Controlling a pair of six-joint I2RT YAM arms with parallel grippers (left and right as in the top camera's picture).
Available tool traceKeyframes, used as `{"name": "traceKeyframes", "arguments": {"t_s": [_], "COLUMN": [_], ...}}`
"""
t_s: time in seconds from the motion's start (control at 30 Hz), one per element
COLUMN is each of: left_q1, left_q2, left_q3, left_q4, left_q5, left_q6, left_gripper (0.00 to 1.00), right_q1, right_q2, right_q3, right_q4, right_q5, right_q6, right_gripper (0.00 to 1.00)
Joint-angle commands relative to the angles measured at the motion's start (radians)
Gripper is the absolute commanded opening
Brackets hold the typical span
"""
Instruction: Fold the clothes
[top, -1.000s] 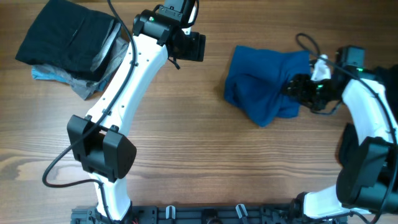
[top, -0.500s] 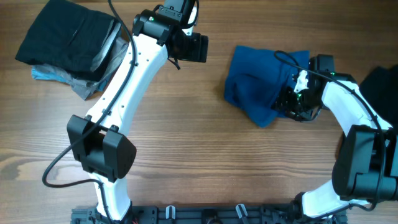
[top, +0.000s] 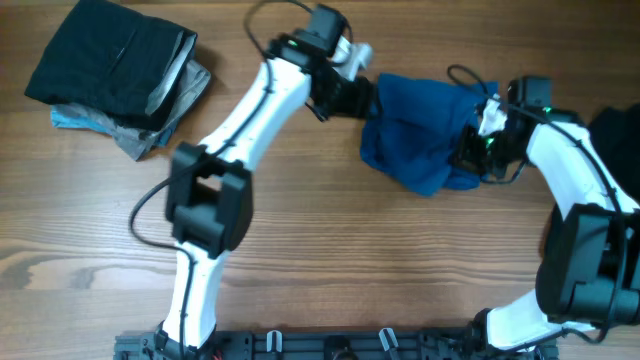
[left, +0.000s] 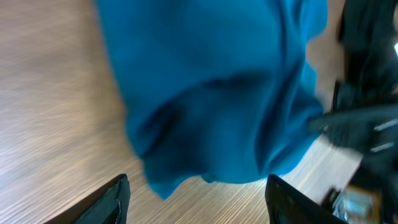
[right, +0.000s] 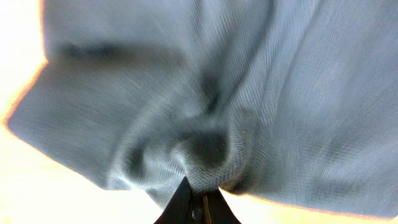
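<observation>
- Overhead: the crumpled blue shirt lay on the far right part of the desk, its long axis running roughly side to side between the two arms. The left pincer stood at its far left edge and the right pincer was at its right edge, so each arm had one end of the bundle. A stack of dark clothes sat well apart in the far left corner.
- Left wrist: the left pincer was wide, with its fingers spread and nothing between them. The shirt lay just ahead of the gap, its near hem hanging across the opening. A short advance straight forward would likely bring that edge inside.
- Right wrist: the right pincer was closed tight on a gathered fold of the shirt, and wrinkles ran out from the pinch. The rest of the cloth spread away ahead of it.
</observation>
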Motion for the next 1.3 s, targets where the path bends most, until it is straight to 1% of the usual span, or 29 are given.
{"name": "traceKeyframes", "arguments": {"t_s": [0.0,0.07,0.17,0.2,0.23,0.27,0.3,0.33,0.37,0.43,0.5,0.6,0.63,0.67,0.73,0.77,0.8,0.83,0.87,0.9,1.03,1.17,1.2,1.23,1.27], "left_q1": [-0.088,-0.124,-0.162,-0.169,-0.172,-0.173,-0.172,-0.171,-0.166,-0.164,-0.164,-0.164,-0.164,-0.164,-0.164,-0.164,-0.164,-0.164,-0.164,-0.164,-0.164,-0.164,-0.164,-0.164,-0.164], "left_q2": [0.073,0.097,0.121,0.128,0.132,0.134,0.134,0.134,0.134,0.134,0.134,0.134,0.134,0.134,0.134,0.134,0.134,0.134,0.134,0.134,0.134,0.134,0.134,0.134,0.134], "left_q3": [0.007,0.007,0.007,0.007,0.007,0.007,0.007,0.007,0.007,0.007,0.007,0.007,0.007,0.007,0.007,0.007,0.007,0.007,0.007,0.007,0.007,0.007,0.007,0.007,0.007], "left_q4": [-0.003,-0.014,-0.034,-0.045,-0.054,-0.062,-0.066,-0.066,-0.066,-0.066,-0.065,-0.065,-0.065,-0.066,-0.065,-0.062,-0.061,-0.061,-0.062,-0.062,-0.056,-0.054,-0.054,-0.053,-0.052], "left_q5": [0.086,0.068,0.01,0.0,0.0,0.0,0.0,0.0,0.0,0.0,0.0,-0.001,-0.001,-0.001,-0.001,-0.001,-0.003,-0.006,-0.008,-0.008,-0.008,-0.008,-0.008,-0.008,-0.008], "left_q6": [0.151,0.195,0.195,0.195,0.195,0.195,0.195,0.195,0.195,0.195,0.195,0.195,0.195,0.195,0.195,0.195,0.195,0.195,0.195,0.195,0.195,0.195,0.195,0.195,0.195], "left_gripper": [0.68,0.66,0.65,0.64,0.64,0.63,0.63,0.63,0.64,0.64,0.65,0.64,0.64,0.64,0.64,0.65,0.64,0.64,0.64,0.64,0.64,0.64,0.64,0.65,0.65], "right_q1": [-0.005,-0.011,-0.013,-0.013,-0.013,-0.013,-0.013,-0.013,-0.013,-0.013,-0.014,-0.014,-0.014,-0.014,-0.014,-0.014,-0.014,-0.014,-0.014,-0.014,-0.014,-0.012,-0.012,-0.012,-0.012], "right_q2": [-0.069,-0.069,-0.069,-0.068,-0.068,-0.068,-0.068,-0.068,-0.068,-0.068,-0.068,-0.068,-0.068,-0.068,-0.068,-0.068,-0.068,-0.068,-0.068,-0.068,-0.062,-0.034,-0.023,-0.007,0.003], "right_q3": [0.059,0.058,0.058,0.058,0.058,0.058,0.058,0.058,0.058,0.058,0.056,0.054,0.054,0.054,0.054,0.054,0.054,0.054,0.054,0.054,0.042,-0.032,-0.046,-0.069,-0.078], "right_q4": [0.011,0.033,0.059,0.071,0.079,0.075,0.051,0.021,-0.03,-0.11,-0.196,-0.282,-0.293,-0.296,-0.293,-0.291,-0.289,-0.29,-0.289,-0.288,-0.222,-0.114,-0.085,-0.045,-0.023], "right_q5": [0.069,0.151,0.275,0.327,0.342,0.34,0.341,0.34,0.333,0.334,0.333,0.249,0.217,0.175,0.083,0.026,-0.013,-0.055,-0.083,-0.084,-0.076,-0.032,-0.039,-0.039,-0.038], "right_q6": [-0.053,-0.043,-0.027,0.009,0.032,0.034,0.035,0.036,0.053,0.061,0.092,0.096,0.093,0.097,0.172,0.204,0.214,0.224,0.254,0.309,0.452,0.566,0.574,0.593,0.613], "right_gripper": [0.04,0.04,0.04,0.04,0.13,0.48,0.62,0.61,0.58,0.58,0.53,0.52,0.57,0.65,0.79,0.92,0.94,0.93,0.88,0.87,0.87,0.87,0.87,0.91,0.97]}}
